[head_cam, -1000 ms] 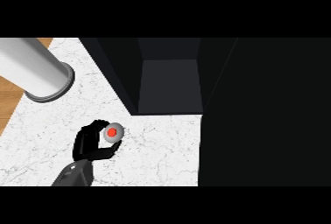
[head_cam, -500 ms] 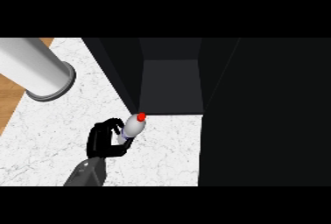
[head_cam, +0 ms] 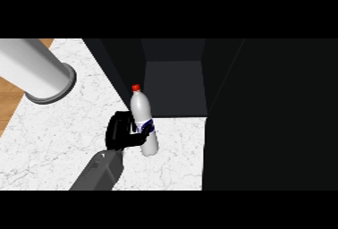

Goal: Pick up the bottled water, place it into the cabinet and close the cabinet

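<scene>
Head view, left hand (head_cam: 124, 134) curled round bottled water (head_cam: 143, 117), red cap toward cabinet (head_cam: 173, 87)

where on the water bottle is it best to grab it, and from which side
Around the middle of the body, at the blue label band, coming from the view's left. The bottled water is tall and slim with a narrow red-capped neck; the left hand already curls its fingers there, leaving the cap end free toward the cabinet.

hand (head_cam: 124, 132) – hides part of bottled water's (head_cam: 143, 117) label | cabinet (head_cam: 173, 87) interior – dark, top cut off
</scene>
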Robot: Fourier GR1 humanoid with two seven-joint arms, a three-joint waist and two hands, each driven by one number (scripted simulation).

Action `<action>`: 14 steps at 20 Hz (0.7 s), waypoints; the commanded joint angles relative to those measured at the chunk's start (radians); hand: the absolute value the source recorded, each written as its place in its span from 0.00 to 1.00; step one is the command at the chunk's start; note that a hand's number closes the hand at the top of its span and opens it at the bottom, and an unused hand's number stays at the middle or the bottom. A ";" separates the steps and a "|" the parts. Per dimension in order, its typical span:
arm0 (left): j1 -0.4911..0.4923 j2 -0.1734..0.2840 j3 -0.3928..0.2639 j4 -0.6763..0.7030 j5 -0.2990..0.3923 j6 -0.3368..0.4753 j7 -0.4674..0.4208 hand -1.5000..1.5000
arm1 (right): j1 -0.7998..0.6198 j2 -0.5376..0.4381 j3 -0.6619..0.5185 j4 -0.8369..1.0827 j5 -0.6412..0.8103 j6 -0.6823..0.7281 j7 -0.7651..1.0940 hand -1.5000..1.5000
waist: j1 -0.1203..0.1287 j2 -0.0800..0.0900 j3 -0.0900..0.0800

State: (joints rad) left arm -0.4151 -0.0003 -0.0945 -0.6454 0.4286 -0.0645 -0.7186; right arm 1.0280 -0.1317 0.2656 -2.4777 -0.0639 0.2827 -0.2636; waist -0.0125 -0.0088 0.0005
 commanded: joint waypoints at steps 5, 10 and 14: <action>-0.100 0.000 -0.257 -0.265 0.086 0.355 0.174 1.00 | -0.059 0.002 -0.040 -0.057 -0.069 -0.021 0.074 0.00 | 0.004 0.004 0.000; -0.193 0.000 -0.319 -0.274 0.118 0.508 0.249 1.00 | -0.026 0.004 -0.045 -0.035 -0.053 0.004 0.006 0.00 | -0.016 0.005 0.000; -0.330 0.000 -0.333 -0.196 0.101 0.583 0.338 1.00 | 0.006 0.000 -0.036 -0.060 -0.060 0.018 0.012 0.00 | -0.022 0.008 0.000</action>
State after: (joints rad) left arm -0.6374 0.0011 -0.3976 -0.8668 0.5233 0.4389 -0.4572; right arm 0.9984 -0.1227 0.2296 -2.4721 -0.0749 0.2861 -0.2675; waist -0.0278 -0.0016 0.0001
